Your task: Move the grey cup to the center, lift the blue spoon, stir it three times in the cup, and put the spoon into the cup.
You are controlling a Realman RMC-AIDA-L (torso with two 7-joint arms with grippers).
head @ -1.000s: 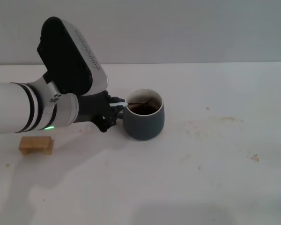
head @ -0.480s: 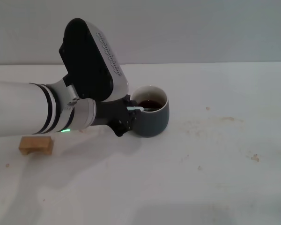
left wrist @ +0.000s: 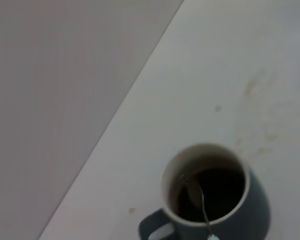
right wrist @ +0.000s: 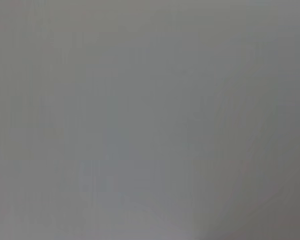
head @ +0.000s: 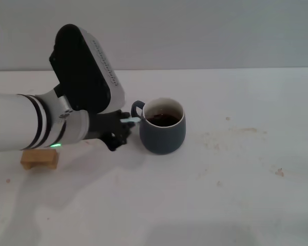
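The grey cup (head: 163, 134) stands upright near the middle of the white table, its loop handle (head: 137, 108) pointing left, with dark liquid inside. It also shows in the left wrist view (left wrist: 215, 200). The blue spoon (head: 130, 120) has its pale handle sticking out over the cup's left rim. In the left wrist view its metal bowl (left wrist: 191, 188) is dipped in the liquid. My left gripper (head: 121, 127) is just left of the cup, shut on the spoon's handle. My right gripper is out of view.
A small wooden block (head: 39, 158) lies on the table at the left, under my left forearm (head: 25, 125). Faint brown stains (head: 246, 130) mark the table right of the cup. The right wrist view shows only plain grey.
My left arm swung right toward the cup, then drew back left. The spoon moved inside the cup. The cup shifted slightly right, and its handle now shows on the left.
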